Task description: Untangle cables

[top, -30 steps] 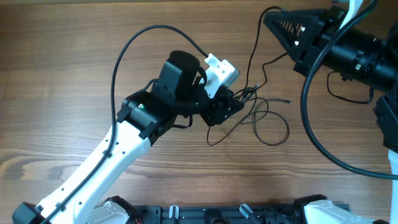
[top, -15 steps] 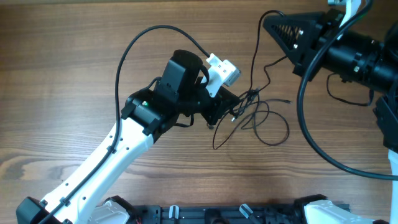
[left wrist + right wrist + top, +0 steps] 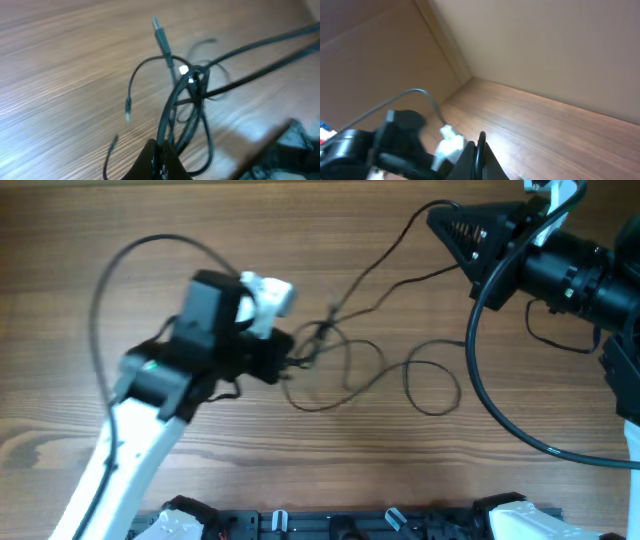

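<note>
The thin black cables [image 3: 350, 370] lie mid-table in loose loops, with a knot [image 3: 325, 333] left of centre. My left gripper [image 3: 287, 363] is shut on several strands just left of the knot. In the left wrist view its fingers [image 3: 162, 161] pinch the cords, with the knot [image 3: 192, 80] and a plug tip [image 3: 158, 26] beyond. Two strands [image 3: 390, 260] run up and right to my right gripper [image 3: 436, 218], which is shut on a cable. That cable shows between its fingers [image 3: 480, 152] in the right wrist view.
A thicker black robot cable [image 3: 480, 370] arcs down the right side of the wooden table [image 3: 300, 240]. Another thick one [image 3: 130, 260] loops above the left arm. The left arm [image 3: 395, 145] shows blurred in the right wrist view. A loose loop [image 3: 435, 385] lies right of centre.
My left gripper has pulled left with the cables. The knot has moved left, and the strands to the right gripper are drawn out longer. The right gripper has barely moved.
</note>
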